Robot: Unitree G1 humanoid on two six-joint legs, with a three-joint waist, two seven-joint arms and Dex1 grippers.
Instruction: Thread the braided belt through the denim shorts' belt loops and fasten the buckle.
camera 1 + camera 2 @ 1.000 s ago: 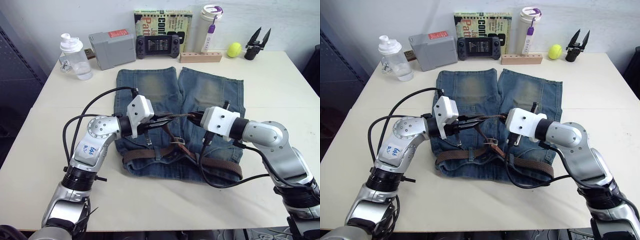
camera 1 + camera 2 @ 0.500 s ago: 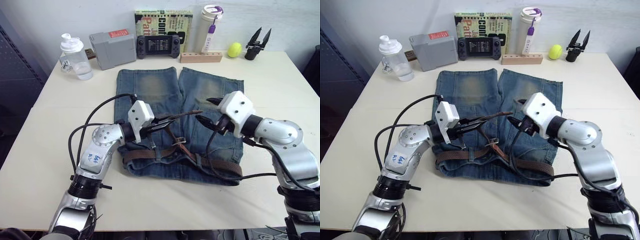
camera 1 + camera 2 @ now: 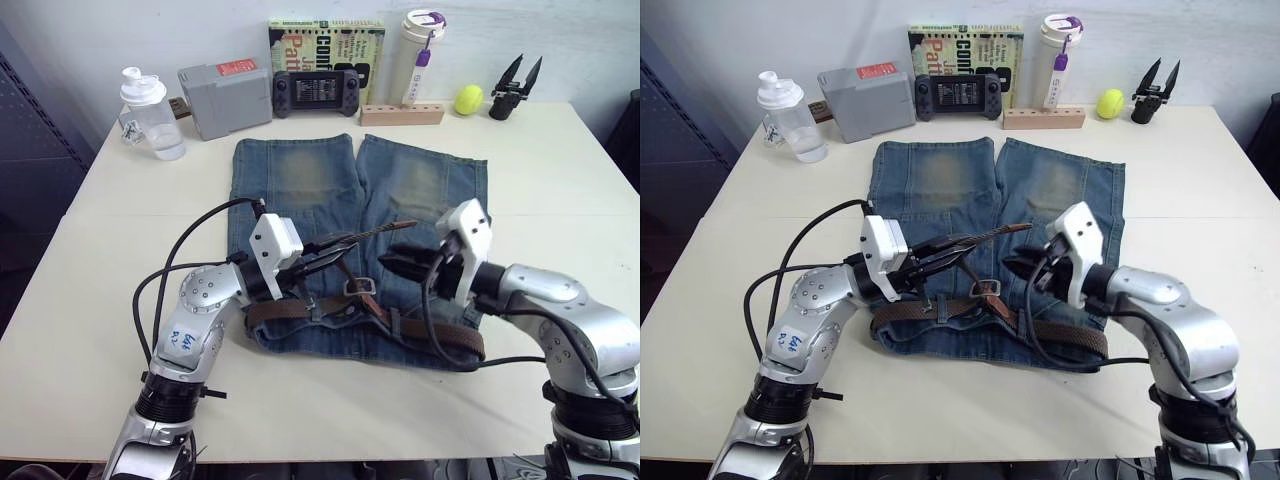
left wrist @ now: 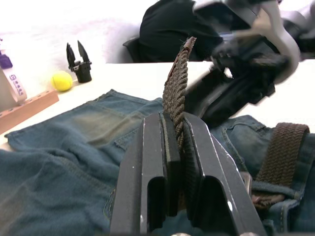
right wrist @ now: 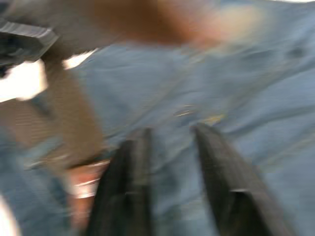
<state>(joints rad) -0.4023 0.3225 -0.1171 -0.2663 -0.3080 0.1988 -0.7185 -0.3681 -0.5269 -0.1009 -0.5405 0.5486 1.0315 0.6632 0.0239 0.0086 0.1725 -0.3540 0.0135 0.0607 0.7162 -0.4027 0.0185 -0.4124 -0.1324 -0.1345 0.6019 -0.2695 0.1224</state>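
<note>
The denim shorts [image 3: 300, 180] lie flat mid-table, waistband toward me. The braided belt [image 3: 435, 337] runs along the waistband under a belt loop [image 3: 317, 308]. Its silver buckle [image 3: 361, 290] rests near the waistband's middle. My left gripper [image 3: 322, 250] is shut on the belt's free end [image 4: 176, 93], which sticks up and out past the fingers toward the right. My right gripper [image 3: 388, 263] is open just right of the buckle, above the denim and pointing at the left gripper. It touches nothing; the belt tip [image 3: 405, 225] is a little above it.
Along the table's far edge stand a shaker bottle [image 3: 150, 115], a grey box [image 3: 222, 97], a game console [image 3: 315, 92], a book [image 3: 326, 40], a tumbler [image 3: 417, 55], a wooden block [image 3: 401, 114], a tennis ball [image 3: 467, 99] and a black gripper part [image 3: 515, 88].
My right gripper has let go of the belt end, drawn back to the right and dropped lower, now open. The left gripper still grips the belt end and has shifted slightly toward me.
</note>
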